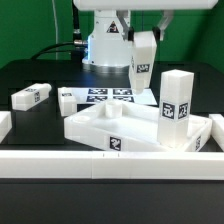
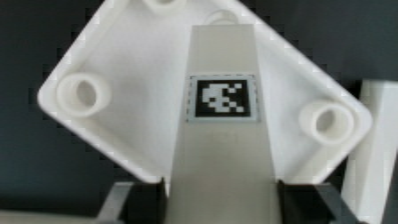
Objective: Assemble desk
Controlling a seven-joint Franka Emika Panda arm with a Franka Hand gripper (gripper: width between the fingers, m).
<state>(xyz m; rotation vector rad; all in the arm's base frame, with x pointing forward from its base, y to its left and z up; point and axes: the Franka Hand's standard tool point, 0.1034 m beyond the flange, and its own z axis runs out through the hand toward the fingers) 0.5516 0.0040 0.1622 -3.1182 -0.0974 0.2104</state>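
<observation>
Leg-insertion step: gripper [image 1: 141,42] clenched on a leg [image 1: 143,66], held aloft over the table's middle, desk top [image 1: 95,128] by the near edge with one upright leg [image 1: 177,100] seated; the next move likely calls for aligning over a free socket [image 2: 80,92] and lowering.

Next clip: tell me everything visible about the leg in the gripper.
The leg is a white, plastic-looking square-section bar with a black-and-white square tag on one face. It hangs roughly upright in the air, clamped at its upper end by the gripper and touching nothing else. The wrist view shows it pointing down over the desk top.
</observation>
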